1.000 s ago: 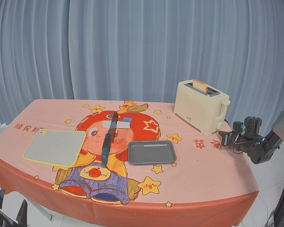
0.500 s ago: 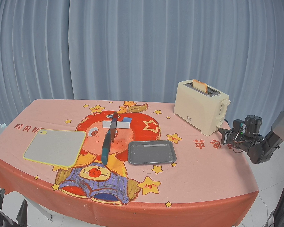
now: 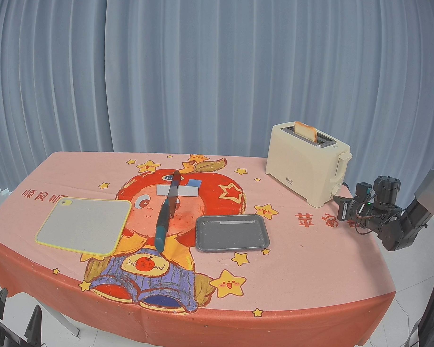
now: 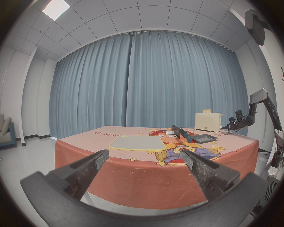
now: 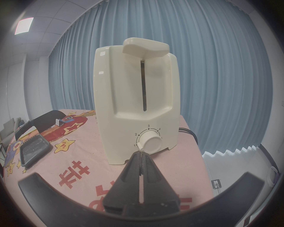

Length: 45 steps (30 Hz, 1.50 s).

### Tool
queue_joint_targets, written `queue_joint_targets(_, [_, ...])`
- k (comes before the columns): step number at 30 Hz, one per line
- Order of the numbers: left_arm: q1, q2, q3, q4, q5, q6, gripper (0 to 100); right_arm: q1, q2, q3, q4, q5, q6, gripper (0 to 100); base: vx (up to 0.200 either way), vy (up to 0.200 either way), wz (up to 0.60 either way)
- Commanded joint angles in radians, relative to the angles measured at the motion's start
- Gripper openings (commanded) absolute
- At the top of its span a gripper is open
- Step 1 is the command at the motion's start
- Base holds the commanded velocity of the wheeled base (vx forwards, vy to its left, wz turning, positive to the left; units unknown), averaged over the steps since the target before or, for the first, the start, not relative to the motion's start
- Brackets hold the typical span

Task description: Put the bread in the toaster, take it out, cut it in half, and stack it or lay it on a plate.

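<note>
- Since a second ago, my right pincer (image 3: 338,203) has crept a little closer to the toaster (image 3: 304,165). Nothing else on the counter (image 3: 294,273) has moved.
- Its two fingers are pressed together with nothing held. The tip is just in front of the round dial (image 5: 149,142), and I cannot tell if it touches.
- Above the dial, the lever (image 5: 145,47) sits at the top of its slot.
- The bread (image 3: 305,131) stands in the toaster's near slot, with its top poking out.
- I think this means I am lining up on the lever end, maybe to push the lever down. Taking the bread out, cutting it and putting it on a plate are not done yet.
- My left pincer (image 4: 144,155) hangs low beside the counter, well away from everything. Its fingers are wide apart and empty.
- The knife (image 3: 164,212) lies between the cutting board (image 3: 83,219) and the grey tray (image 3: 231,232). Both are bare.
- A pink cartoon cloth (image 3: 143,268) with stars covers the counter.
- Behind it hangs a long blue-grey curtain (image 3: 220,72). The floor is white, and a sofa (image 4: 6,130) stands at the side of the room.
</note>
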Motion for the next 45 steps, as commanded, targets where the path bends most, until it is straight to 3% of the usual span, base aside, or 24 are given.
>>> queue_joint_targets(1, [0.0, 0.002, 0.018, 0.0, 0.0, -0.001, 100, 0.001, -0.002, 0.001, -0.001, 0.0, -0.001, 0, 0.0, 0.0, 0.0])
queue_joint_targets(14, [0.0, 0.002, 0.018, 0.0, 0.0, -0.001, 100, 0.013, 0.0, 0.018, -0.013, 0.0, -0.001, 0, 0.0, 0.0, 0.0])
queue_joint_targets(21, [0.0, 0.002, 0.018, 0.0, 0.0, -0.001, 100, 0.061, -0.072, 0.105, -0.104, 0.0, -0.002, 0, 0.0, 0.0, 0.0])
queue_joint_targets(28, [0.0, 0.002, 0.018, 0.0, 0.0, -0.001, 100, 0.093, -0.184, 0.182, -0.107, 0.008, -0.005, 0, 0.0, 0.0, 0.0])
queue_joint_targets(45, [0.0, 0.002, 0.018, 0.0, 0.0, 0.001, 100, 0.101, -0.348, 0.292, -0.107, 0.011, -0.011, 0, 0.0, 0.0, 0.0])
